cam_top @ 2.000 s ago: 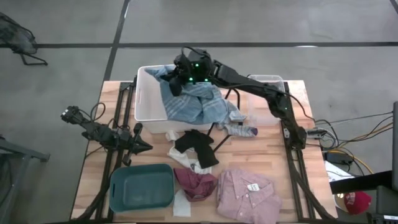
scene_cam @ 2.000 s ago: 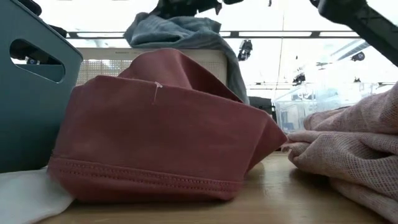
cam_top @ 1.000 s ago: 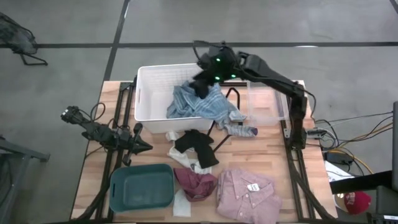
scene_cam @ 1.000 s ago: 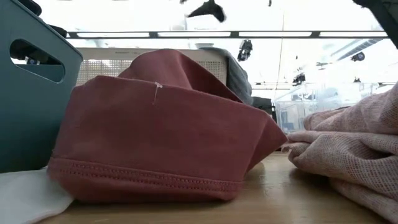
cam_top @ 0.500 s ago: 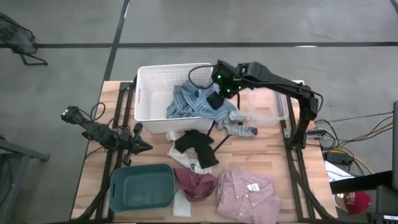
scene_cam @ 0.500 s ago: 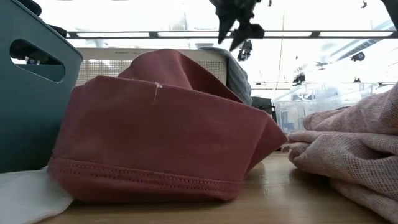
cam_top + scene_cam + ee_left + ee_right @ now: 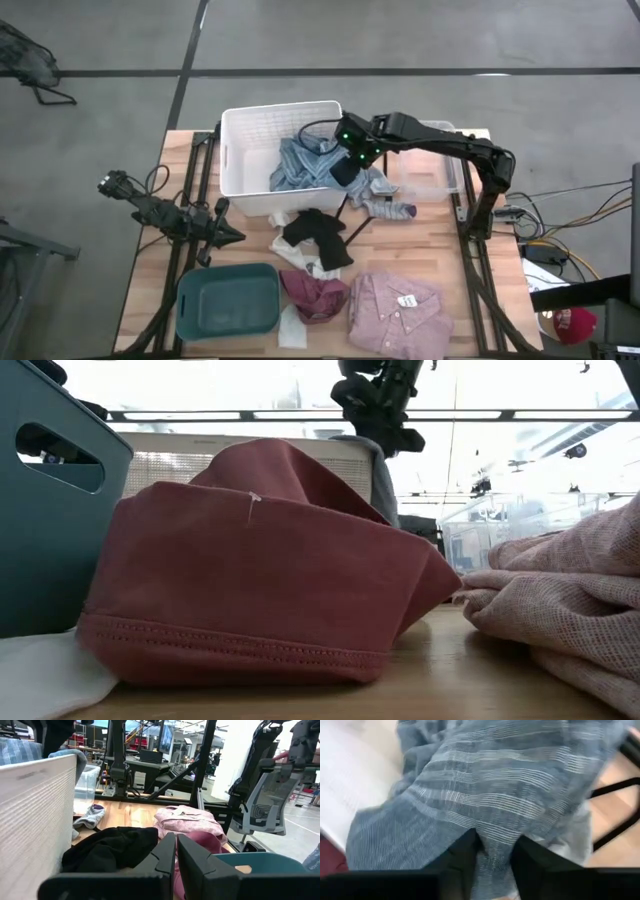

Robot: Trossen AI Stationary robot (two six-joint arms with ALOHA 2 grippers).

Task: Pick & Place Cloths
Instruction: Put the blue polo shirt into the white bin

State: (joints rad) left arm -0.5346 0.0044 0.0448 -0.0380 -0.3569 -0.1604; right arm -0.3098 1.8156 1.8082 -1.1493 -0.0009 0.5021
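Two dark robot arms are sharing this wooden desk (image 7: 440,235), but only one is working. The right gripper (image 7: 343,170) is reaching down onto the blue-grey striped collared shirt (image 7: 300,165), which is hanging half in and half out over the right wall of the white plastic basket (image 7: 240,135). In the right wrist view its two dark fingers (image 7: 462,857) are pressing into the striped cloth with a fold of it bunched between them, so they are closing on the shirt. I think it is pinching the part that is spilling out, so it can lift that part into the basket.

The left gripper (image 7: 228,235) is waiting low over the left side of the desk, with its fingers (image 7: 167,852) pressed together and holding nothing.

Other cloths are lying loose on the desk, waiting for their turn: the floppy black cloth (image 7: 318,235) in the middle, the small grey sock-like piece (image 7: 392,208) near the clear plastic box (image 7: 430,170), the crumpled maroon cloth (image 7: 312,295) beside the teal plastic bin (image 7: 228,300), the pink checked shirt (image 7: 395,310) at the front, and the cream strip (image 7: 290,328) under the maroon one.

Two seconds ago the right gripper was holding the shirt up high over the basket. One second ago the shirt was already lying across the basket wall and the gripper was up and open. Now it is coming back down onto the hanging part and closing. Nothing else is moving.
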